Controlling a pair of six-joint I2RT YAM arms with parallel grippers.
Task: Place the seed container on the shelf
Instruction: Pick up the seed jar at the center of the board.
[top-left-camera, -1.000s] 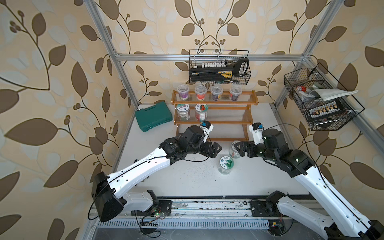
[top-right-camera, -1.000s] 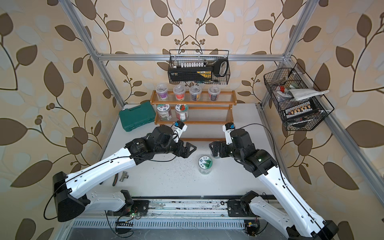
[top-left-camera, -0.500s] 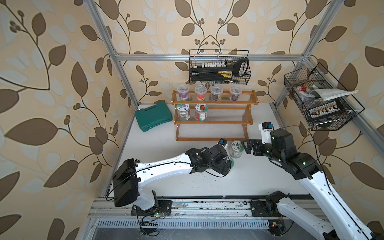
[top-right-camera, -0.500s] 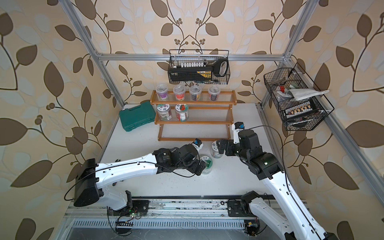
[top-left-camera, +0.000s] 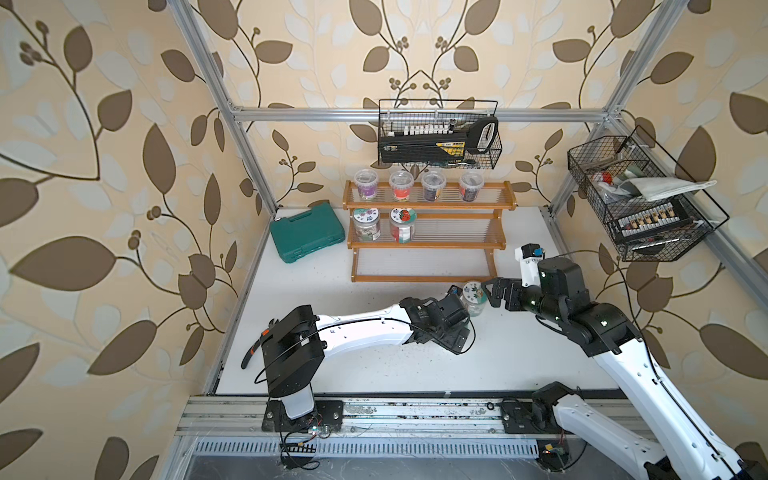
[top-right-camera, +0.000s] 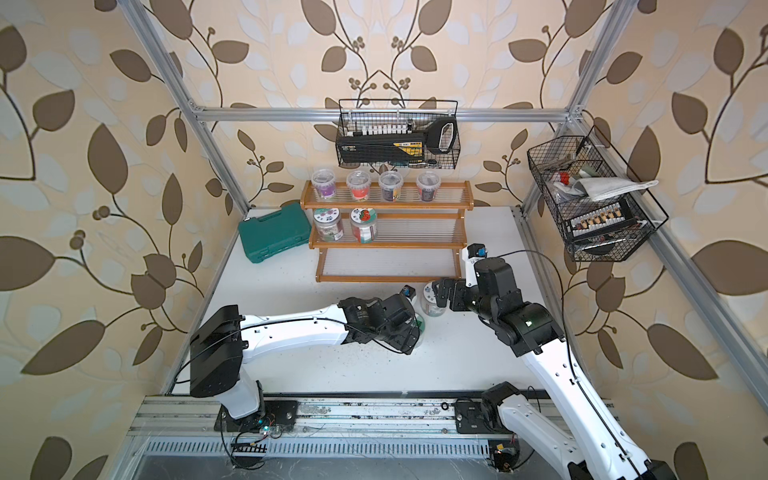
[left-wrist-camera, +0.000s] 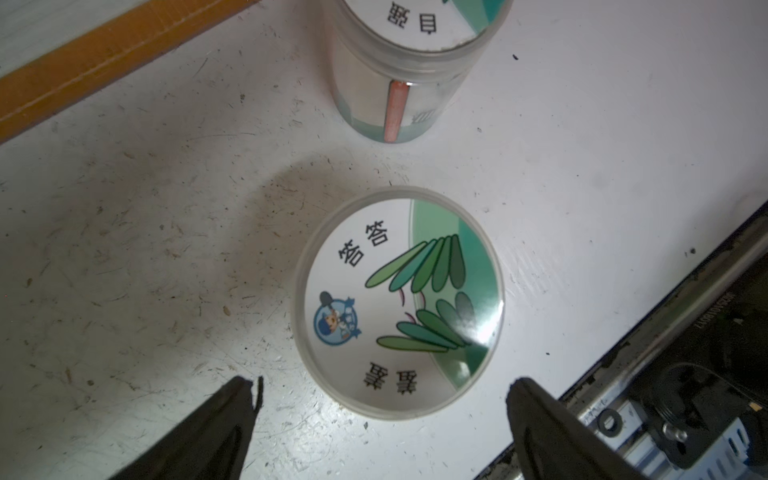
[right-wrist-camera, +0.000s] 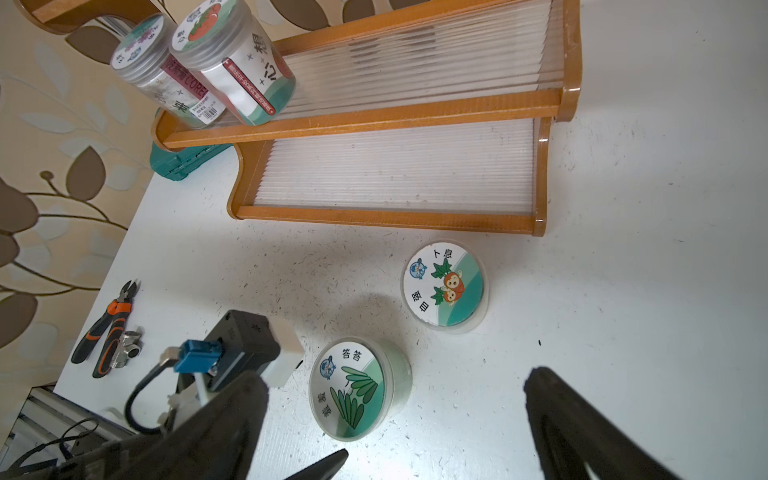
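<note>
Beige wallpaper with brown leaves closes round a white, scuffed tabletop (top-left-camera: 311, 291) flecked with dark crumbs. At its back stands the orange-brown wooden three-tier shelf (top-left-camera: 428, 245) with clear ribbed tiers.

Two squat, round seed containers of clear plastic stand upright on the tabletop just before the lowest tier, near each other but apart. They are the green-leaf container (left-wrist-camera: 399, 303) and the orange-radish container (right-wrist-camera: 444, 286), named for their lid labels.

Our left claw (left-wrist-camera: 382, 386) hangs over the green-leaf container, fingers spread wide, gripping nothing. Our right claw (right-wrist-camera: 395, 376) is likewise spread and empty, just beside the orange-radish container in both top views.

We judge these containers light and stiff, their smooth walls a little slippery — so we would close squarely across the round wall just under the lid and lift without tilting. On this hard tabletop, we think a nudged container would slide rather than stay put.
</note>
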